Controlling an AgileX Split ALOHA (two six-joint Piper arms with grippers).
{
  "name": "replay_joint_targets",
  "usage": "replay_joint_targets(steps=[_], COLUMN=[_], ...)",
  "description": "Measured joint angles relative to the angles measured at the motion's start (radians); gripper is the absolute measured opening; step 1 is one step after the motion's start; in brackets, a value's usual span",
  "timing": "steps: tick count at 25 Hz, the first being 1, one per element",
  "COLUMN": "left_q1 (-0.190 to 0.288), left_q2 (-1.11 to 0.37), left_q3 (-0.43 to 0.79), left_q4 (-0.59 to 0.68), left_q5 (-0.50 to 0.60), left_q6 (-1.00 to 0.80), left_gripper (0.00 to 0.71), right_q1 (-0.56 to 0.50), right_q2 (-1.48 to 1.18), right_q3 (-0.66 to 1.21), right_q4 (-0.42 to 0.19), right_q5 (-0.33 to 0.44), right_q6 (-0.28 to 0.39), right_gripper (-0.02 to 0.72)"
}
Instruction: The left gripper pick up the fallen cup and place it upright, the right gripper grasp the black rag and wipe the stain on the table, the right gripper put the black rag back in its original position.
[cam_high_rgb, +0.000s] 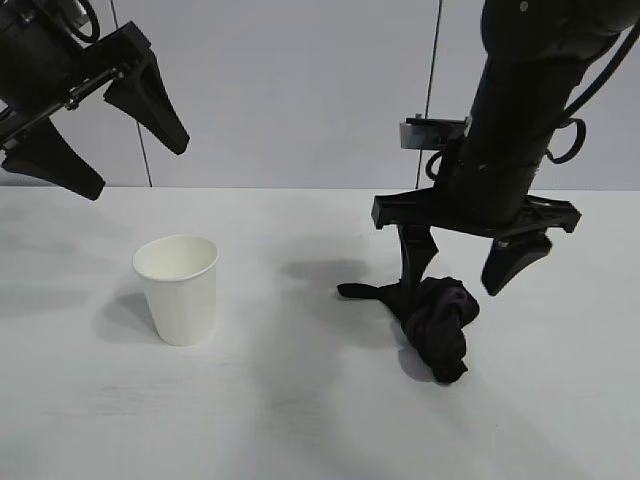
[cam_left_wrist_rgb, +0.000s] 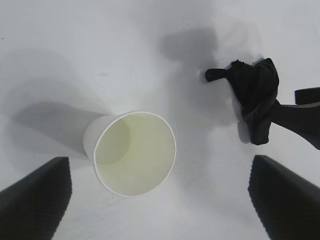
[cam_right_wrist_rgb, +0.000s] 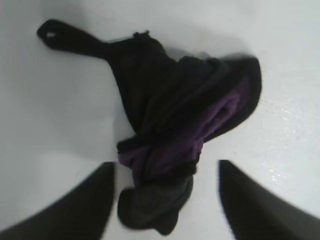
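The white paper cup (cam_high_rgb: 178, 288) stands upright on the white table (cam_high_rgb: 300, 410) at the left; the left wrist view looks down into its empty mouth (cam_left_wrist_rgb: 132, 152). My left gripper (cam_high_rgb: 135, 168) is open and empty, raised above and behind the cup, also in its own view (cam_left_wrist_rgb: 160, 200). The black rag (cam_high_rgb: 440, 320) lies bunched right of centre, its purple patch showing in the right wrist view (cam_right_wrist_rgb: 185, 115). My right gripper (cam_high_rgb: 455, 285) is open, low over the rag, with a finger on each side of the rag's near end (cam_right_wrist_rgb: 165, 200). No stain shows in any view.
The rag's thin tail (cam_high_rgb: 360, 292) points toward the cup. The rag and one right finger (cam_left_wrist_rgb: 300, 117) also show in the left wrist view (cam_left_wrist_rgb: 255, 97). A grey panelled wall (cam_high_rgb: 300, 90) stands behind the table.
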Motion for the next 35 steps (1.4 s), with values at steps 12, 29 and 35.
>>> replay_joint_targets(steps=[12, 29, 35], left_q1=[0.000, 0.000, 0.000], left_q2=[0.000, 0.000, 0.000], left_q3=[0.000, 0.000, 0.000], left_q4=[-0.001, -0.001, -0.001], left_q5=[0.008, 0.009, 0.009], left_q6=[0.000, 0.000, 0.000], left_gripper=[0.693, 0.693, 0.693], right_q1=[-0.169, -0.169, -0.169], right_q2=[-0.219, -0.220, -0.220], right_q3=[0.001, 0.006, 0.006], right_q4=[0.224, 0.238, 0.238], right_q5=[0.021, 0.023, 0.022], right_q6=[-0.090, -0.096, -0.096], right_gripper=[0.694, 0.694, 0.694])
